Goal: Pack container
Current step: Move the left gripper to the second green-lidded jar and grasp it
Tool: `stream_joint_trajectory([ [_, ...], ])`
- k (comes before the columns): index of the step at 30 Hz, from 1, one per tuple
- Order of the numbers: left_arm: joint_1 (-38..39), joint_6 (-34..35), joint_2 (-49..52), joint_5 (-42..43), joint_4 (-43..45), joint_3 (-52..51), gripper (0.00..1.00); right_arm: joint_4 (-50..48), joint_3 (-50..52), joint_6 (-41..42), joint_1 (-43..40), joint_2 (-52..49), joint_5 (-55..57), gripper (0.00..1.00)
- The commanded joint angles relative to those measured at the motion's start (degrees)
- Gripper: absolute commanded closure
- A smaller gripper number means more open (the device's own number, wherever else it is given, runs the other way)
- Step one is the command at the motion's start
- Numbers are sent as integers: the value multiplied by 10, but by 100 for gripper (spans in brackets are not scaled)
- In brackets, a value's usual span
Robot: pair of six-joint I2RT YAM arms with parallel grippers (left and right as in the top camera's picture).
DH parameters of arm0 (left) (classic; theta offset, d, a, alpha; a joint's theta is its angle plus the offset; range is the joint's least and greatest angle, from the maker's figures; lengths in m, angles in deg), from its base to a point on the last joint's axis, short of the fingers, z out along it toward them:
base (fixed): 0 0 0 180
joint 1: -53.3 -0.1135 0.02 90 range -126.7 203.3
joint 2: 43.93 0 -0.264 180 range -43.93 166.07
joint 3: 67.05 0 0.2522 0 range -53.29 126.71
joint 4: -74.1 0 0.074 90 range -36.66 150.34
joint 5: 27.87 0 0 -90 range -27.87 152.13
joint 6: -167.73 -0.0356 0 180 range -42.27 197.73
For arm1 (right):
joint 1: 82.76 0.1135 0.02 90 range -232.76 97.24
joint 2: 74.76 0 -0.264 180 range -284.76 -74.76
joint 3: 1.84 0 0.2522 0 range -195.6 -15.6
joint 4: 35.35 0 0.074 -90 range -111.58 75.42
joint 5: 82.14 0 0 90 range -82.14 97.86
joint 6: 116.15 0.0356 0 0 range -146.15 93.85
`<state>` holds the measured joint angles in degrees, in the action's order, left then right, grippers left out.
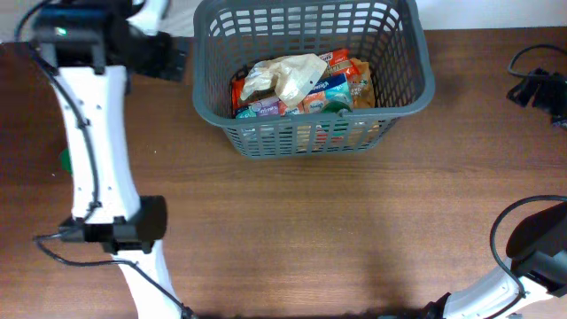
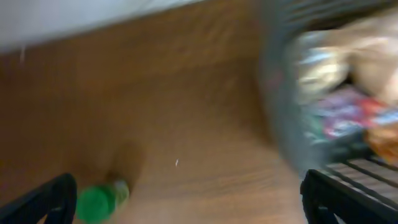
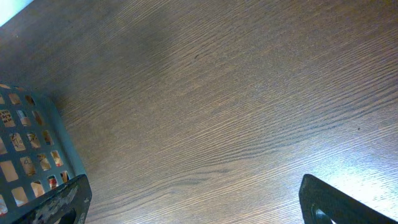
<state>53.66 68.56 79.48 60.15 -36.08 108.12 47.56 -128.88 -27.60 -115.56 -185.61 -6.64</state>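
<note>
We can't read the packets [image 1: 301, 84] in the basket [image 1: 403, 97]; left wrist view's all blur. Both the left gripper [image 2: 189, 196] and right gripper [image 3: 196, 199] gape wide, empty.

Left arm [image 1: 93, 151]: white links, black joints; a thin black cable [image 1: 81, 128] is run along it. Right arm [image 1: 540, 252]: white link, black joint, looped black cable. Black fingers [image 2: 43, 202] are seen on left gripper [image 2: 186, 190] and right gripper [image 3: 193, 196].
</note>
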Motion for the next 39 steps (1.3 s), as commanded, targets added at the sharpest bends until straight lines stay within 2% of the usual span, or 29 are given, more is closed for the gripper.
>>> stream_joint_trajectory([
  [1, -57, 94, 1, -4, -3, -43, 1, 0, 2, 5, 2, 9, -5, 1],
  [11, -180, 97, 1, -40, -2, -331, 1, 0, 2, 5, 2, 9, -5, 1],
  [15, -220, 96, 1, -37, 14, -395, 1, 0, 2, 5, 2, 9, -5, 1],
  [21, -264, 54, 1, -33, 70, -424, 1, 0, 2, 5, 2, 9, -5, 1],
  [25, -281, 14, 4, 14, 118, -434, 1, 0, 2, 5, 2, 9, -5, 1],
  [34, -313, 13, 51, 22, 195, -449, 1, 0, 2, 5, 2, 9, -5, 1],
  [39, -321, 13, 82, 30, 196, -450, 1, 0, 2, 5, 2, 9, -5, 1],
])
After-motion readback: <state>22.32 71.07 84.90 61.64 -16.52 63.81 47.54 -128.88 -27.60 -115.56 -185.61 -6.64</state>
